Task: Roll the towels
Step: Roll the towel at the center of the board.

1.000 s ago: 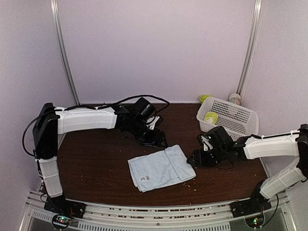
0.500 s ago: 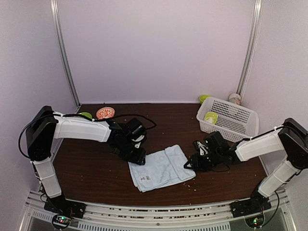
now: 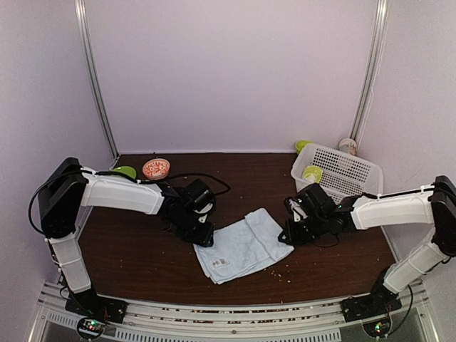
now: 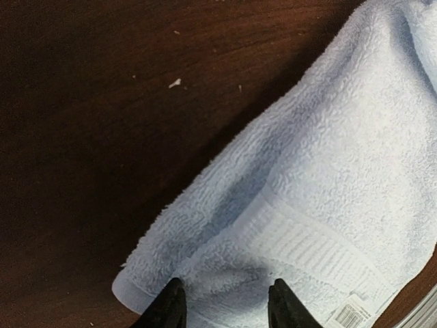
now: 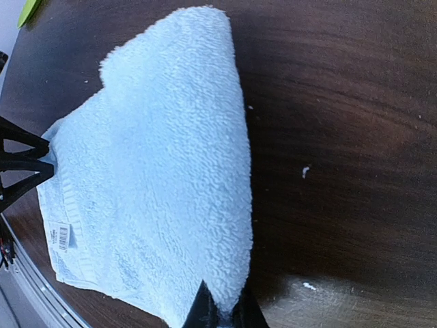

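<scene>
While white basket (image 3: 335, 187) and small dish (image 3: 155, 168) sit at table (image 3: 142, 263) back, left arm (image 3: 117, 192) and right arm (image 3: 388, 210) stretch low to pale blue towel (image 3: 239, 246) mid-table. Left wrist: left gripper (image 4: 225, 307) straddles a corner, grip unclear. Right wrist: right gripper (image 5: 224, 311) pinched closed on towel edge.

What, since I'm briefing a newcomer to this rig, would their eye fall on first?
The pale blue towel, lying folded in the middle of the dark table, stands out most. The right gripper is shut on its right end, while the left gripper has its tips on either side of the left corner. A white basket sits at the far right.
</scene>
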Motion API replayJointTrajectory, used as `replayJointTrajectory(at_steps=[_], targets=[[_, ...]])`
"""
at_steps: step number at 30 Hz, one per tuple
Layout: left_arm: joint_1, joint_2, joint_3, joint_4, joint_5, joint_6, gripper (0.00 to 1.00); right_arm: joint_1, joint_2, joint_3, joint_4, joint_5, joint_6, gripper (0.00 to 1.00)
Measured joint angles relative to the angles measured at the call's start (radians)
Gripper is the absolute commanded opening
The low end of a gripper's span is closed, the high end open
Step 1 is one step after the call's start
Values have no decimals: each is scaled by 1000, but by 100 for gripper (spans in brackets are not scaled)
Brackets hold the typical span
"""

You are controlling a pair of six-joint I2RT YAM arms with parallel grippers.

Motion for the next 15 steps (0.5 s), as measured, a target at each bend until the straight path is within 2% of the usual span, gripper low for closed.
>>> replayJointTrajectory(at_steps=[7,15], targets=[[0,0,-27,59,37,-11,41,161,84,193,-214,271,-29,0],[0,-6,-56,108,56,-16,40,286,214,321,-373,523,-13,0]])
